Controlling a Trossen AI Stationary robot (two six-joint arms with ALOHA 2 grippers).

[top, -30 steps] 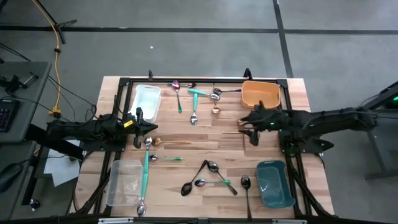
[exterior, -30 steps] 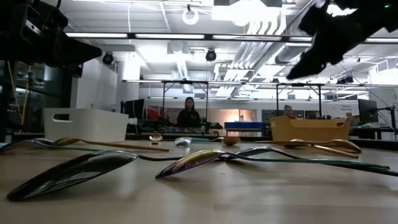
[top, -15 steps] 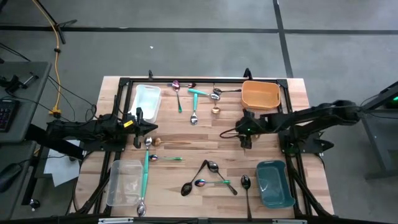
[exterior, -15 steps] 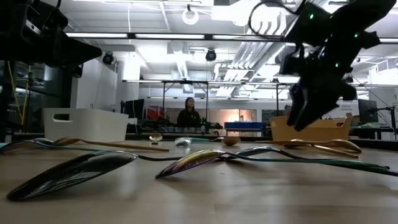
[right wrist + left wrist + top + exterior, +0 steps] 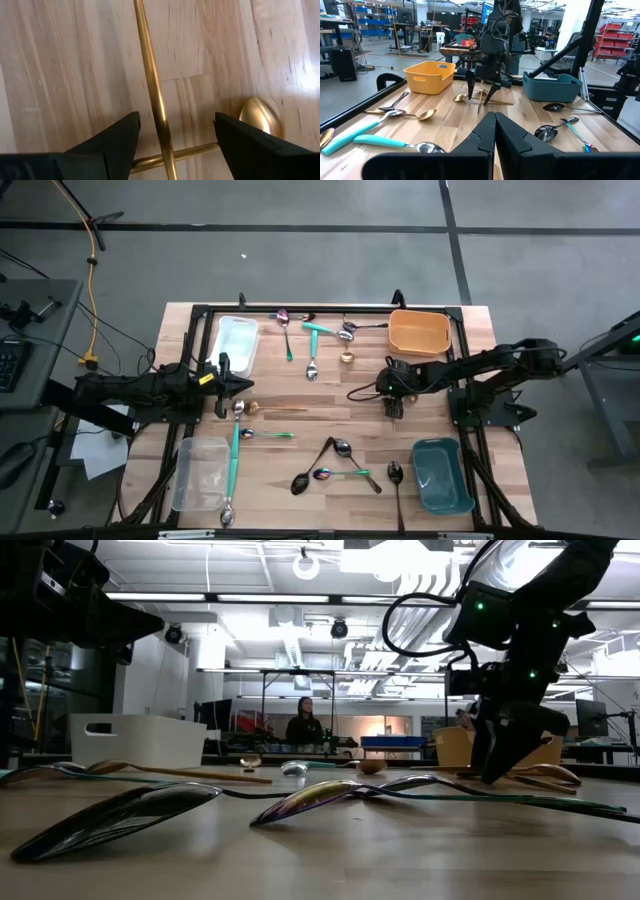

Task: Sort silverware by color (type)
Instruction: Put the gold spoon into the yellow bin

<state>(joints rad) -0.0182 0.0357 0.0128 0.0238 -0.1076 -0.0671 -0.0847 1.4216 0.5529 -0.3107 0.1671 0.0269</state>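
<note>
Two crossed gold spoons [image 5: 470, 97] lie flat on the wooden table right of centre. My right gripper [image 5: 393, 404] points steeply down over them, open. In the right wrist view one gold handle [image 5: 151, 85] runs between the two fingers, untouched, and the other spoon's bowl [image 5: 261, 115] lies beside one finger. More silverware is scattered about: teal-handled spoons [image 5: 235, 455], black spoons [image 5: 396, 475] and iridescent ones [image 5: 325, 474]. My left gripper [image 5: 495, 131] waits shut and level at the table's left side [image 5: 236, 385].
Four bins stand near the corners: white [image 5: 235, 342] far left, orange [image 5: 419, 332] far right, clear [image 5: 200, 472] near left, teal [image 5: 441, 473] near right. A black frame [image 5: 300, 309] runs along the table's edges. People sit in the room beyond [image 5: 303, 725].
My right gripper has come down toward the table and a little toward its left edge, tipping from a slant to steeply downward. It has stayed open and now straddles a gold spoon's handle. The silverware has not moved.
</note>
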